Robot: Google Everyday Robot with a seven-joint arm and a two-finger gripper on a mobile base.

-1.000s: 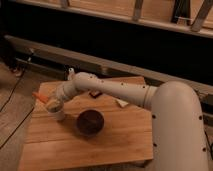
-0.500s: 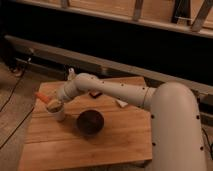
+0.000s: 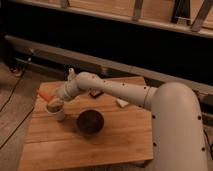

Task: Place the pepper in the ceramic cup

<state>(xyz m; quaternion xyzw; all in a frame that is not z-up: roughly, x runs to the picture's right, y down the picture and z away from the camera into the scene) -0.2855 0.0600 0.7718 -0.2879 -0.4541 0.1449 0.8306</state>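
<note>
The orange pepper (image 3: 43,95) lies near the left edge of the wooden table (image 3: 115,142), just left of the wrist. The white ceramic cup (image 3: 58,114) stands upright on the table's left part. My gripper (image 3: 54,105) is at the end of the white arm, directly over the cup's rim and partly covering its opening. The pepper lies a short way up and left of the cup, outside it. I cannot tell whether the gripper touches the pepper.
A dark round bowl (image 3: 90,123) stands just right of the cup. A pale block (image 3: 122,103) and a small dark object (image 3: 95,93) lie farther back under the arm. A dark wall with a ledge runs behind the table, and cables lie on the floor at left.
The gripper has sunk slightly toward the cup's rim. The pepper has shifted a little to the right; the cup and bowl stay where they were.
</note>
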